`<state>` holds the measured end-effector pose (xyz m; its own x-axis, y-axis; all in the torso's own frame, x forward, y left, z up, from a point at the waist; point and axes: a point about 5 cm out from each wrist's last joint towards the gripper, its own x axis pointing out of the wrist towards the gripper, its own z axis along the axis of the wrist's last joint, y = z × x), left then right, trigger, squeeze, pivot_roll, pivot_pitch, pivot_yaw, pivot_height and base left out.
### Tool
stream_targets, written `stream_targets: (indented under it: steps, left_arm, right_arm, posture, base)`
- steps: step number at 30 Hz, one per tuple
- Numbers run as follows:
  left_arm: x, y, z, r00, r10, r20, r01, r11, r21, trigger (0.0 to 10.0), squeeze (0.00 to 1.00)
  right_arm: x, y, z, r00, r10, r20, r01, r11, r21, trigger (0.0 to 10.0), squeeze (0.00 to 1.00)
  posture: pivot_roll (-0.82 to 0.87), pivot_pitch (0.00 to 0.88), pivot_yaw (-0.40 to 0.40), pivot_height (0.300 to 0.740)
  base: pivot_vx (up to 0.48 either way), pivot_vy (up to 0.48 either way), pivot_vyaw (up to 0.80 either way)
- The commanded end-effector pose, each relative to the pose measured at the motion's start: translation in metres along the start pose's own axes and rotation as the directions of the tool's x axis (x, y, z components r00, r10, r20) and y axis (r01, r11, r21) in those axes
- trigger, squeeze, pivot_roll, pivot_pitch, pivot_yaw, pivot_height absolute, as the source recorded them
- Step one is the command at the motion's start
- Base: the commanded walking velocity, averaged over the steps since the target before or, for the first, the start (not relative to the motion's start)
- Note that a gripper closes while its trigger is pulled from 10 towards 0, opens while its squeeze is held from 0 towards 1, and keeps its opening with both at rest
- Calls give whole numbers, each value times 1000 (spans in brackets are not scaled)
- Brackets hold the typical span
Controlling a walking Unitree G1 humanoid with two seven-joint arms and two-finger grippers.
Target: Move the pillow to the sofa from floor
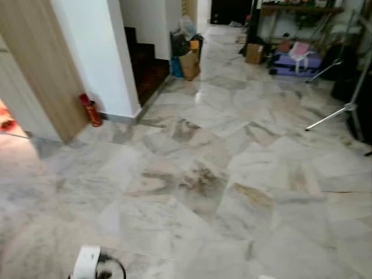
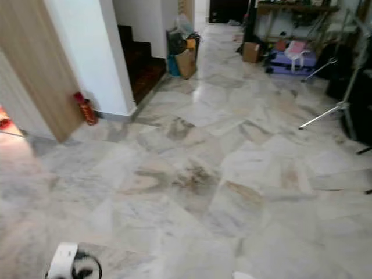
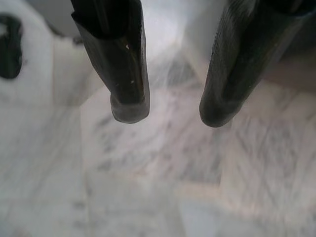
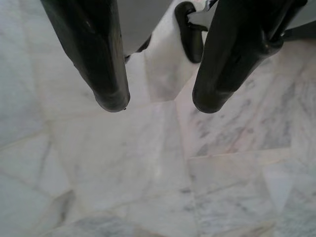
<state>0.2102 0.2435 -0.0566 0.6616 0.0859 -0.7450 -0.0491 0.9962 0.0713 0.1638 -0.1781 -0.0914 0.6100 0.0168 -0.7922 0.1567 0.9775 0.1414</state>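
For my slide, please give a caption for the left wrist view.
Open left pincer hanging above the marble floor.

Glossy marble floor (image 1: 221, 174), white wall (image 1: 96, 52), dark stairs (image 1: 145, 64) beyond.

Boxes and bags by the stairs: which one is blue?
The small blue bag, tucked against the stair wall. Beside it stands a brown paper bag, and the cardboard box farther back is tan.

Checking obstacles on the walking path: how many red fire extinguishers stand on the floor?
0: only a red decorative cylinder stands against the white wall's corner, beside the wooden panel. An extinguisher may be hidden.
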Motion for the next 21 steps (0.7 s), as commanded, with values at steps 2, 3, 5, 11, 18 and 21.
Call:
stream_targets:
  steps: [2, 3, 5, 11, 18, 21]
  left_arm:
    - [-3, 1, -18, 998, 4, -65, -5, 1000, -6, 10000, 0]
    - [-3, 0, -18, 998, 3, -70, -4, 1000, -10, 10000, 0]
    - [-3, 0, -19, 997, 5, -76, -7, 1000, -24, 10000, 0]
    - [-7, -5, -36, 995, 3, -103, -11, 997, -78, 10000, 0]
    - [-10, -15, -50, 992, -8, -129, -4, 996, -92, 10000, 0]
    - [-11, -13, -53, 991, -5, -134, -8, 996, -91, 10000, 0]
  right_arm:
    - [-1, -5, 0, 1000, -15, -1, 15, 1000, 6, 10000, 0]
    - [0, -5, 1, 1000, -15, 0, 15, 1000, 5, 10000, 0]
    - [0, -5, 3, 1000, -13, 5, 13, 1000, -11, 10000, 0]
    - [0, -8, 12, 999, 34, 23, -31, 993, -115, 10000, 0]
    - [1, -15, 27, 997, 14, 74, -4, 992, -125, 10000, 0]
    - [1, -12, 27, 996, 27, 82, -15, 989, -148, 10000, 0]
  posture:
    - [-69, 47, 73, 740]
    - [-69, 40, 68, 740]
    - [-75, 32, 56, 740]
    - [-84, 25, 14, 740]
    - [-70, 39, 3, 740]
    - [-65, 46, 4, 740]
  base:
    - [0, 0, 0]
    - [0, 0, 0]
    - [0, 0, 0]
    - [0, 0, 0]
    - [0, 0, 0]
    - [0, 0, 0]
